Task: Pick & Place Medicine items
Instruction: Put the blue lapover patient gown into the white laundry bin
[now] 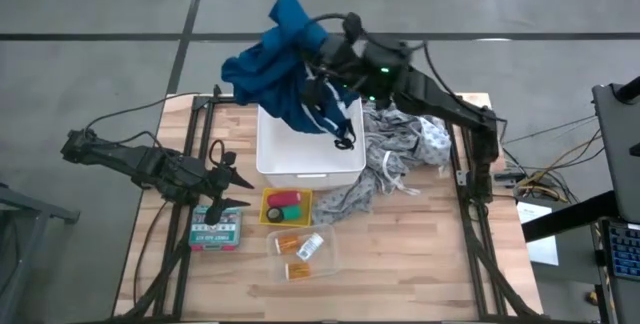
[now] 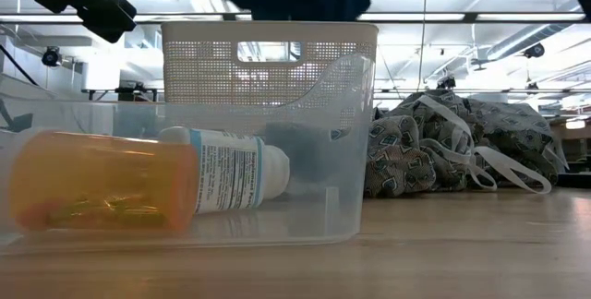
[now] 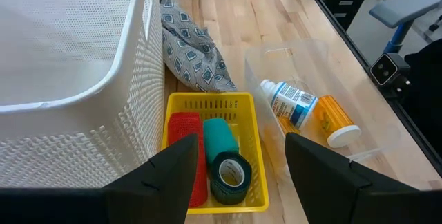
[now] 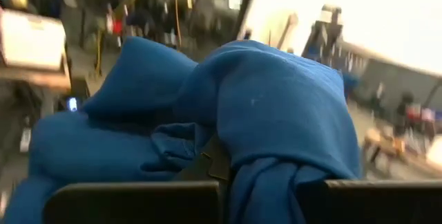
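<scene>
Overhead camera facing straight down, table-level camera close behind clear bin [image 2: 185, 188], wrist cameras, only the left seeing white basket [image 1: 310, 149]

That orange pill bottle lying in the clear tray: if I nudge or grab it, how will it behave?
The orange pill bottle lies on its side in the clear tray, so a nudge would likely roll it, perhaps against the white labelled bottle beside it. Its smooth round plastic may slip in the jaws. It looks rigid and probably light.

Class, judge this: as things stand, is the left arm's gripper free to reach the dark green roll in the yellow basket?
Probably yes. The left gripper hangs part open, above and to the left of the dark green roll, which lies uncovered in the yellow basket.
</scene>
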Tool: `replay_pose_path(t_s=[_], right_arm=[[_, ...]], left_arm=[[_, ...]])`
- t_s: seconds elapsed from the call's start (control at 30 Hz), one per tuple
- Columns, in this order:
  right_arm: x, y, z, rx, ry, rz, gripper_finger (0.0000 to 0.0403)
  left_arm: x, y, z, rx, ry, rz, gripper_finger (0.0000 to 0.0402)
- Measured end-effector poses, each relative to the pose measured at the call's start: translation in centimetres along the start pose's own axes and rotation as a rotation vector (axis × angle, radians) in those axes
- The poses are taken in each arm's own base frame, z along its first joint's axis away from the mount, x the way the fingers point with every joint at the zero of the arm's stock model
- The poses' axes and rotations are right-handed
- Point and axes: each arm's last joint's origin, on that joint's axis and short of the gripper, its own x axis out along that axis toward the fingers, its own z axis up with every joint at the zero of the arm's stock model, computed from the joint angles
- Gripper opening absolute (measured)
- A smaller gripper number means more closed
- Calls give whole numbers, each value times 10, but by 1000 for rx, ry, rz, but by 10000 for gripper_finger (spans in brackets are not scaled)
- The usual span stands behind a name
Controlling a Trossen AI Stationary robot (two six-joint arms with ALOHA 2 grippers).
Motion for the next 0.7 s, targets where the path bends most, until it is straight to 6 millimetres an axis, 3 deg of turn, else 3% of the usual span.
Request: replay_pose_path(t_s=[0.4,0.7], right_arm=[[36,-21,-86,12,492,-30,13],[52,-10,-136,26,727,90,13]], left_arm=[[0,0,0,0,0,0,226],[0,0,0,0,0,0,226]])
